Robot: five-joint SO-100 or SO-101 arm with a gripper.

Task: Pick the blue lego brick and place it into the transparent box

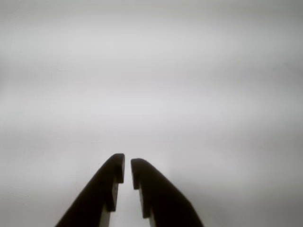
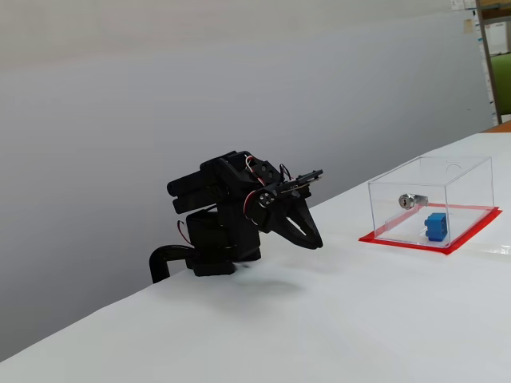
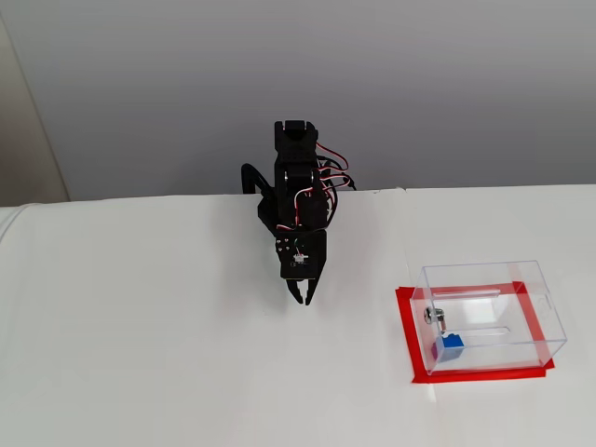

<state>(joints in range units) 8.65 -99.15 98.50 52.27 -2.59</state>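
Observation:
The blue lego brick (image 2: pixel 436 227) lies inside the transparent box (image 2: pixel 459 177), near the wall with the silver lock (image 2: pixel 410 200). In the other fixed view the brick (image 3: pixel 449 346) sits in the box's (image 3: pixel 521 277) front left corner on the red base (image 3: pixel 406 326). My black gripper (image 3: pixel 301 298) is folded back near the arm's base, well to the left of the box, pointing down at the table. In the wrist view its fingers (image 1: pixel 142 172) stand almost together with a thin gap and hold nothing; the gripper (image 1: pixel 128 170) faces bare white table.
The white table (image 3: pixel 140 354) spreads wide on all sides. A grey wall runs behind the arm. Shelving (image 2: pixel 497 48) shows at the far right edge of a fixed view.

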